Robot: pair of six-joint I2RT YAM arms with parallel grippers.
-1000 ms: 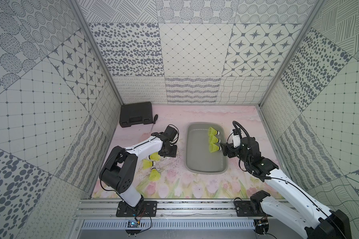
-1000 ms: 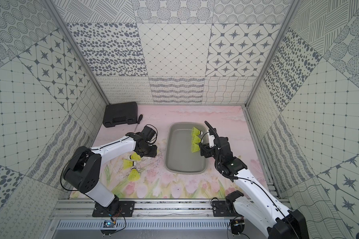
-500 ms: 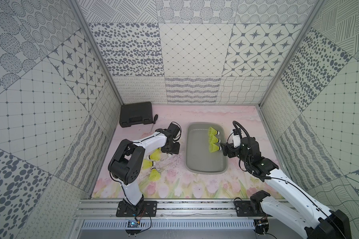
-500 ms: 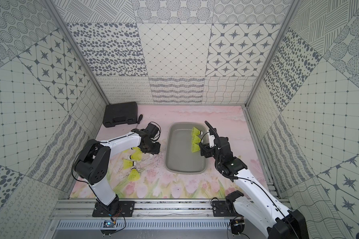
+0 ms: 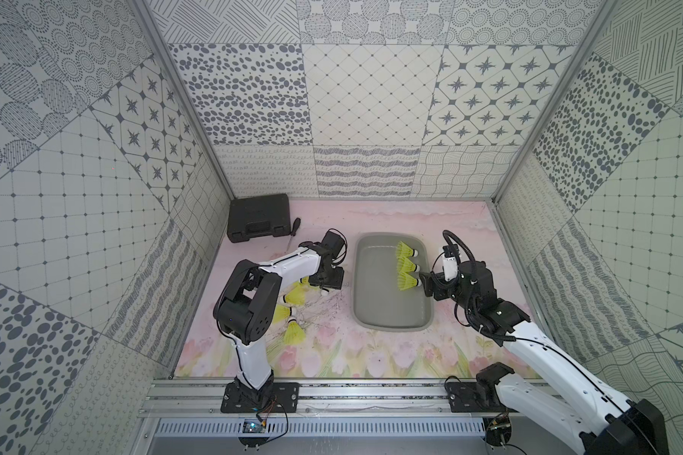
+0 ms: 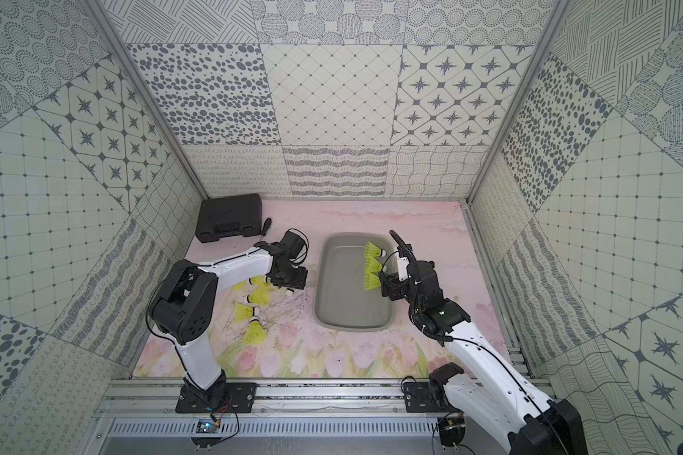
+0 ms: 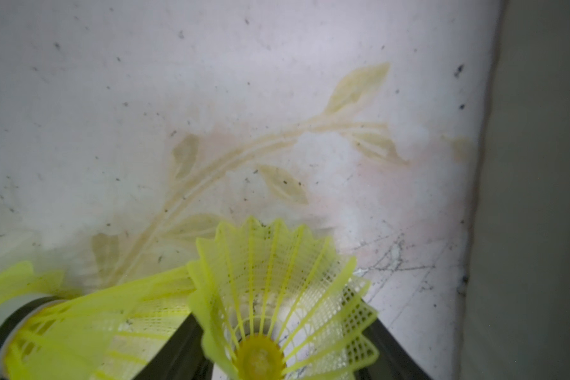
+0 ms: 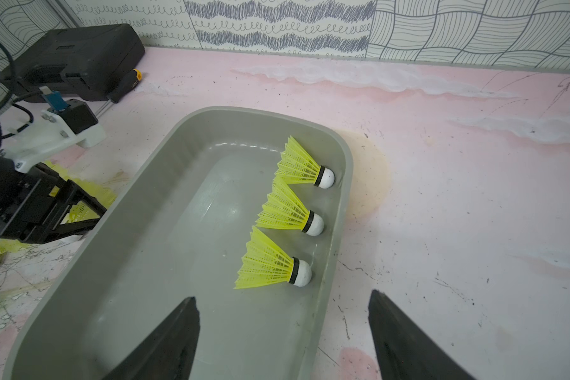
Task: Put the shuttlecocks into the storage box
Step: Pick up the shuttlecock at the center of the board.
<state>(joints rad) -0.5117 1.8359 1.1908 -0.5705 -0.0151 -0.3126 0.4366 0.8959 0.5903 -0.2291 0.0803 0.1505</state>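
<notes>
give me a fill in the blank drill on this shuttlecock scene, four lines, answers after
1. The shallow grey plastic storage box holds ___ neon-yellow shuttlecocks with white tips.
2. Their tips lie against the box wall on the side of the ___ arm.
3. The right end effector hovers ___, holding nothing.
4. The black hard case with a handle sits at the pink tabletop's far ___ corner.

Missing words: three; right; open; left.

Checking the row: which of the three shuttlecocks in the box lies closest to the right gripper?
The near-end shuttlecock just ahead of the right gripper; the middle shuttlecock and far shuttlecock lie farther back.
</notes>
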